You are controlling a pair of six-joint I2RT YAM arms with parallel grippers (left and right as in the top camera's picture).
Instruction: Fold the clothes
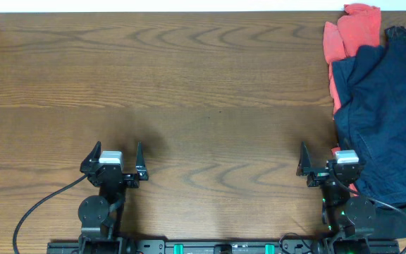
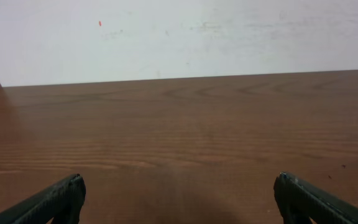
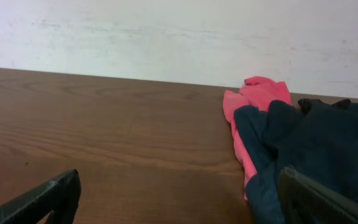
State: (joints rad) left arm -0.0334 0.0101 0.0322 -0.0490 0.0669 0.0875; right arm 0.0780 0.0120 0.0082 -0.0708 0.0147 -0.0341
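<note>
A heap of clothes lies at the table's right edge: dark navy cloth (image 1: 383, 113) on top of a coral-red garment (image 1: 347, 35). I cannot tell the navy shorts apart within the heap. In the right wrist view the navy cloth (image 3: 319, 146) and the coral-red garment (image 3: 257, 99) lie ahead on the right. My right gripper (image 1: 328, 161) is open and empty, its right finger high above the heap's near left edge; it shows in its own view (image 3: 182, 196). My left gripper (image 1: 113, 159) is open and empty over bare wood at the front left (image 2: 179, 199).
The brown wooden table (image 1: 189, 85) ends at a white wall at the back. Both arm bases stand at the front edge with a black cable (image 1: 37, 212) looping at the front left.
</note>
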